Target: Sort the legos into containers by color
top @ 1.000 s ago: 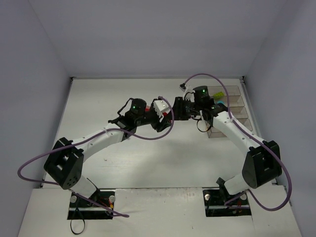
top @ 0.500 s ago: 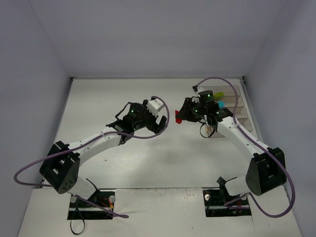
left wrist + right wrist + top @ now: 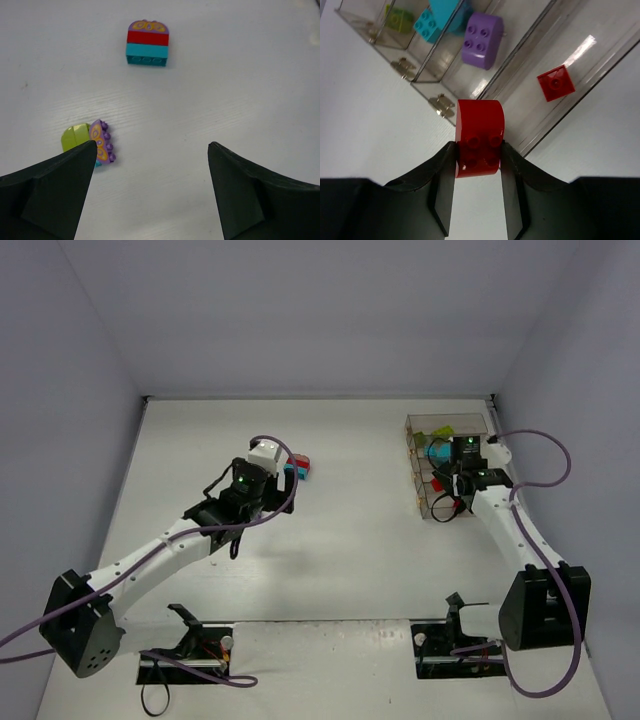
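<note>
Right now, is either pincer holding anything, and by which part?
The right pincer pinches a red brick by the two sides of its studded end. The left pincer is open and holds nothing.

Your top external camera looks down from above and behind the arm bases [image 3: 465, 648] on the whole table [image 3: 340, 550]. Your left wrist camera faces down, close, sharing its twelve-o'clock red-and-teal clump [image 3: 147, 42]. Your right wrist camera, closer, shares the two-o'clock containers [image 3: 520, 50].
</note>
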Available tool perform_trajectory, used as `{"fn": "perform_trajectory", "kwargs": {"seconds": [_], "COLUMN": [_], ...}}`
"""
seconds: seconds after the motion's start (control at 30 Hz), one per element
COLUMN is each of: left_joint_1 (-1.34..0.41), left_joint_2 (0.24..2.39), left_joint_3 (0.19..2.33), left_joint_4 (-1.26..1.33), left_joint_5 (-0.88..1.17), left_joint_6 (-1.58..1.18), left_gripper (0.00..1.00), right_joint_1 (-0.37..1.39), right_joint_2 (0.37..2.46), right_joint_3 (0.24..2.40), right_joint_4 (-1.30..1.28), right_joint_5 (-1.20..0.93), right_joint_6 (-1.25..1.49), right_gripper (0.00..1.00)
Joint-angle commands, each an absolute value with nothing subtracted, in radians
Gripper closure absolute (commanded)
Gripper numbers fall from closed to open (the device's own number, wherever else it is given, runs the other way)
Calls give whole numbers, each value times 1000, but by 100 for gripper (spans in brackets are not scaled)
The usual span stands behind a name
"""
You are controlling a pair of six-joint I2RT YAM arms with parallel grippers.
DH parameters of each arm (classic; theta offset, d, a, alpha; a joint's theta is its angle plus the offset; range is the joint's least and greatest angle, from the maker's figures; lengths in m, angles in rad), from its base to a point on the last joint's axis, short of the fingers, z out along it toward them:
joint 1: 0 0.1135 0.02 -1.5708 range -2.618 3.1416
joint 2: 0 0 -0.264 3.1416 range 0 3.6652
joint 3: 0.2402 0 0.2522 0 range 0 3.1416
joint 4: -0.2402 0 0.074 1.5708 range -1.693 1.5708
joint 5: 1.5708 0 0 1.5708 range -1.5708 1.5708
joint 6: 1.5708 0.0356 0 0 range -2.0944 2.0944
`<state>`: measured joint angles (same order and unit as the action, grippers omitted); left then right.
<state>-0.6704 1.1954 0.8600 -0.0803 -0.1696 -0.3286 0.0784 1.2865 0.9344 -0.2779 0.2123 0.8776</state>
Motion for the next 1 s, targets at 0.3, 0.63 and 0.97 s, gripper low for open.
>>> {"fn": "perform_trajectory", "kwargs": {"seconds": [0.3,0.63,0.97], "left_joint_1": [-660,-660,-658], "left_joint_2": [1209,1287,1443], "left_joint_3": [910,969,1098], "left_joint_4": [-241,-255,-258], "left_joint_5": [-325,-327,-318], "left_joint_6": [-384,-388,-402], "left_gripper": [14,14,14], "right_joint_1": [5,-29,-28], "right_joint_2": [1339,1402,1384], "right_joint_3": [942,927,974], "right_joint_4": [-310,-310,-307], "right_joint_5": [360,301,262], "right_joint_6": [1101,1112,1017], "right_gripper": [75,59,42]}}
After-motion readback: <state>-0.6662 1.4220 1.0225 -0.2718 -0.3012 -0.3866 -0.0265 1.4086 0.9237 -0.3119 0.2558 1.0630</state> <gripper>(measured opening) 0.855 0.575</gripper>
